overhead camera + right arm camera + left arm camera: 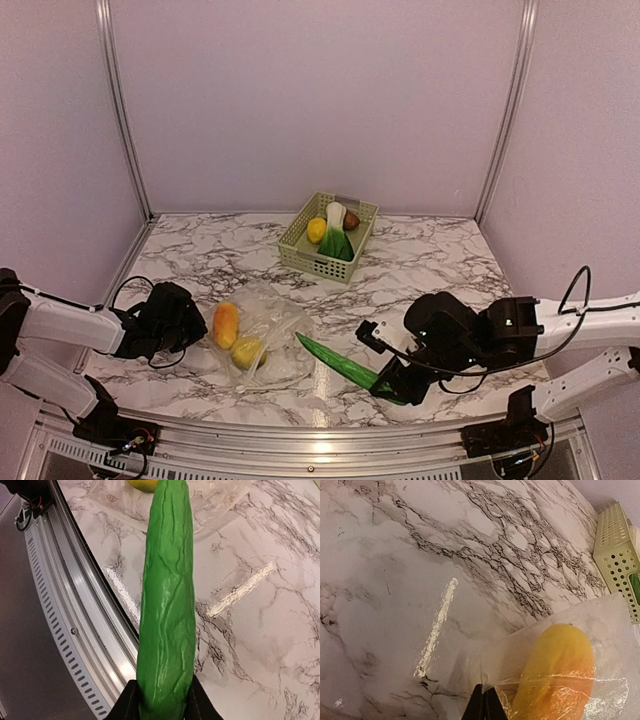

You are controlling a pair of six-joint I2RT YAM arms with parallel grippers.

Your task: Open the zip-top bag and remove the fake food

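Green pod held at the bag's right edge, two fruits inside.
The right gripper [388, 385] has its jaws closed on the thick end of the green pod [335, 360], whose tip is in the air above the zip-top bag's right edge near centre. The left gripper [203, 328] pinches the bag's left edge shut-jawed, probably to anchor it. The mango [226, 323] and lemon [247, 352] lie inside.

Robotics test cell. Evidence: plain lilac panel walls [320, 100] framed by aluminium posts [118, 110]; marble-patterned counter [440, 250]; slotted aluminium rail [300, 447] along its near edge; white left arm [65, 325] and right arm [600, 318] mounted there.
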